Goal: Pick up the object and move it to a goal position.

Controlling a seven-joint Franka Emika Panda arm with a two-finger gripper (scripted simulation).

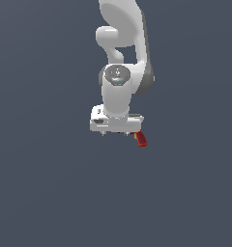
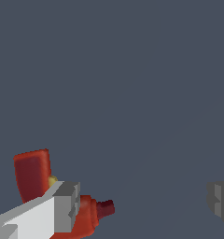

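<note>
The object [image 1: 141, 139] is a red power drill. In the exterior view it pokes out below the white hand, on the exterior view's right. In the wrist view it [image 2: 33, 175] has a blocky bright-red end and a darker narrow end, and one finger [image 2: 62, 205] covers its middle. My gripper [image 2: 142, 203] is open, with the jaws wide apart. The narrow end of the object reaches into the gap; the rest lies at and outside that finger. The other finger [image 2: 220, 200] is far from the object. In the exterior view the gripper [image 1: 119, 132] hangs low over the object.
A plain dark grey-blue surface [image 1: 50, 193] fills both views. The white arm [image 1: 122, 48] rises above the hand in the exterior view. No other objects or edges show.
</note>
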